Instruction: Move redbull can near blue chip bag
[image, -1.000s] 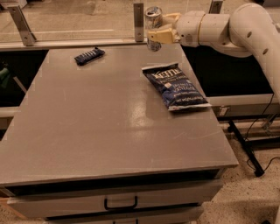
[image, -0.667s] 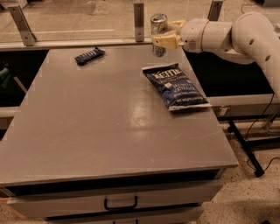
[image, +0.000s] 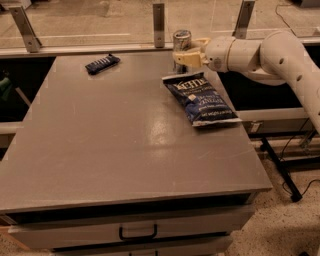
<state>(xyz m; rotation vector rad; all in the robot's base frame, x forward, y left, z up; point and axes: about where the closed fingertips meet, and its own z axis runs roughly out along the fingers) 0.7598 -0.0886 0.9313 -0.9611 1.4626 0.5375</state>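
The redbull can (image: 181, 40) is a slim silver can with a shiny top. It stands upright at the far side of the table, just behind the far end of the blue chip bag (image: 201, 98). My gripper (image: 187, 52) reaches in from the right on the white arm (image: 260, 50) and is opening around the can, its pale fingers (image: 191, 58) on either side of it. The chip bag lies flat, dark navy with white lettering, right of the table's middle. The can's base is hidden behind the fingers and the bag's edge.
A small flat dark blue packet (image: 102, 64) lies at the far left of the grey table (image: 110, 145). Metal posts (image: 159, 17) and a rail run along the far edge. A drawer with a handle (image: 138, 233) sits under the front edge.
My gripper has lowered the can from above the rail down towards the table, a little to the right, ending just behind the chip bag's far end.
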